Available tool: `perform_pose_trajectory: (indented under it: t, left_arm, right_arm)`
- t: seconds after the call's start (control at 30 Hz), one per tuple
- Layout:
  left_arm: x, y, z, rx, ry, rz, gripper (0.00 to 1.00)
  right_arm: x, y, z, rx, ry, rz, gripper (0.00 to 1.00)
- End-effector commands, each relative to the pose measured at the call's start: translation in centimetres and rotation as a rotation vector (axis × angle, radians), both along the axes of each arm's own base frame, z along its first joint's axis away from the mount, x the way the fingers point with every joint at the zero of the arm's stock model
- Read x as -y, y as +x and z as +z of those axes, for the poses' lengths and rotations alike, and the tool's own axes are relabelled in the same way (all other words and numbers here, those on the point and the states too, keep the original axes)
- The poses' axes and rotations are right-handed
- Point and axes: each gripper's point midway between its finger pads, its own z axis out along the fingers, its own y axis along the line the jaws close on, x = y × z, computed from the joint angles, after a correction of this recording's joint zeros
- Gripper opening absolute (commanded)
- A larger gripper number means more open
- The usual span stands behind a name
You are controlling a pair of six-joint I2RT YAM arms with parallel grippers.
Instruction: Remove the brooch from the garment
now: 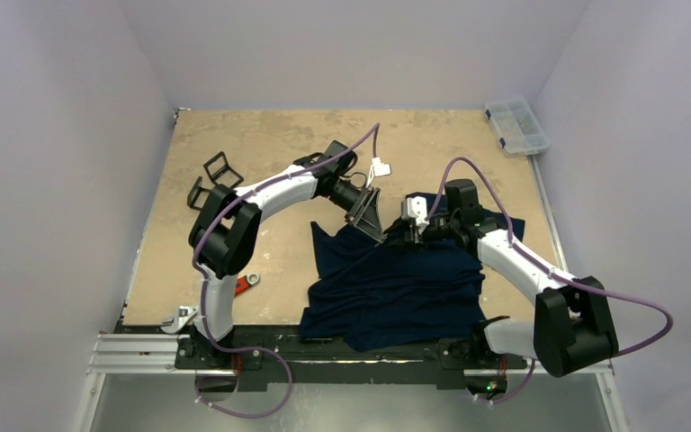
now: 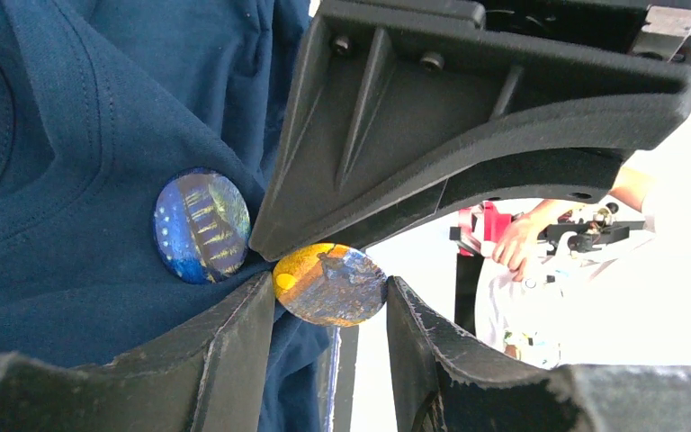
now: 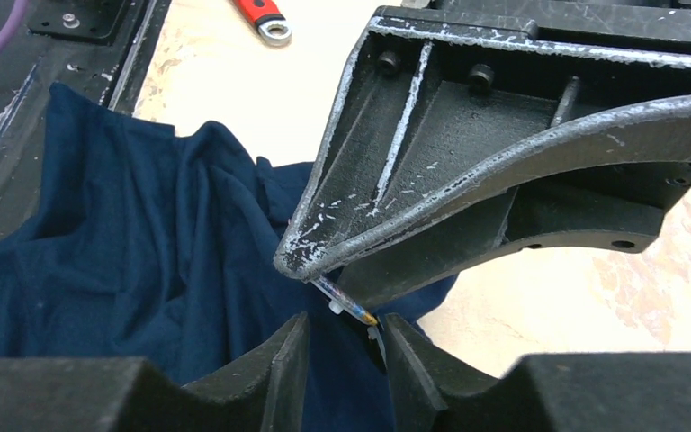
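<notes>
Near the middle of the sandy tabletop [image 1: 261, 144], a plain dark navy short-sleeved T-shirt [image 1: 396, 288] lies crumpled between the two arms, with both grippers at its far edge.

In the left wrist view two round picture brooches show on the cloth. A blue night-scene brooch [image 2: 201, 225] sits flat below the collar seam. A yellow-and-blue brooch [image 2: 328, 283] sits at the cloth's edge, face-on to the camera, right at the fingertips of the left gripper [image 1: 369, 216]. That gripper holds this brooch by its rim between its fingertips, and the cloth is bunched beside the right gripper's fingertip.

The right gripper [image 1: 417, 229] meets the shirt from the opposite side. In its own view a thin disc [image 3: 346, 304] stands edge-on at the tip of the left gripper. The disc slants down to the right toward the right gripper's own fingertips, with a pale clasp part just below it. Its blue-and-yellow rim suggests it is the yellow-and-blue brooch. The jaws stand partly apart around the rim, and it cannot be told whether they bite.

The left arm is the one holding the brooch. The disc's flat plane lies along the right gripper's fingers, so the pull should probably go straight back from the cloth. The direction of the pin is hidden.
</notes>
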Motion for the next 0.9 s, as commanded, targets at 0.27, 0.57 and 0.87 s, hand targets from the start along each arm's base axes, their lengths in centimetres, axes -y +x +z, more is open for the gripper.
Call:
perform_pose_trajectory:
  t: [0.27,0.57,0.87]
  left_arm:
    - [0.0,0.2,3.0,0.07,-0.087,-0.043,0.51]
    - [-3.1,4.6,3.1,0.316,-0.005,0.133,0.79]
    - [-6.7,5.1,5.0,0.89,-0.068,0.231,0.77]
  right_arm:
    - [-0.9,0.1,2.4,0.091,0.034,0.064,0.07]
    - [-0.8,-0.5,1.9,0.028,0.012,0.07,0.0]
    - [-1.1,-0.4,2.2,-0.215,0.03,-0.018,0.0]
